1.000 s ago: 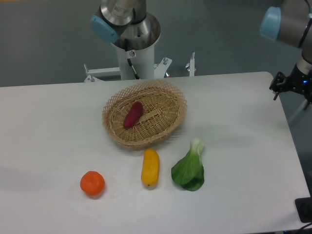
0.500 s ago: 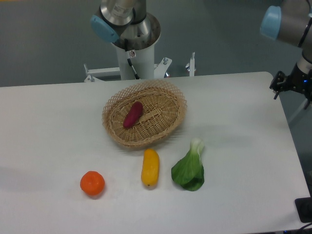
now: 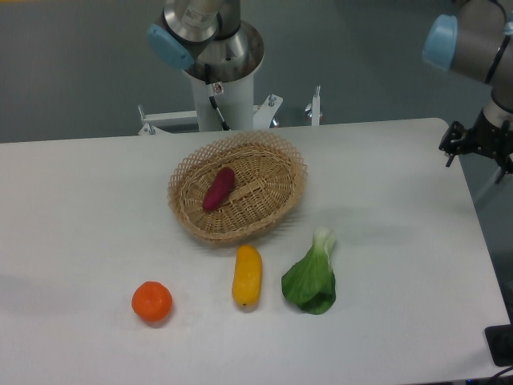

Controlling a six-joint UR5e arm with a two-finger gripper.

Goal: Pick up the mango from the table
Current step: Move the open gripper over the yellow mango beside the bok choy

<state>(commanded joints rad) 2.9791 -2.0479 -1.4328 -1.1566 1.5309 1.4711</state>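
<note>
The mango [image 3: 247, 276] is a smooth, elongated yellow-orange fruit lying on the white table [image 3: 88, 208], just in front of the wicker basket. My gripper [image 3: 478, 148] hangs at the far right, past the table's right edge and well away from the mango. Only part of it shows at the frame's border, and I cannot tell how its jaws stand. It holds nothing that I can see.
A wicker basket [image 3: 276, 204] in the middle holds a reddish-purple sweet potato [image 3: 219, 188]. A round tangerine [image 3: 152, 301] lies left of the mango, a green bok choy [image 3: 313, 275] right of it. The arm's base column [image 3: 216, 72] stands behind the table.
The arm and gripper at the far right have shifted slightly to the left. The objects on the table have not moved.
</note>
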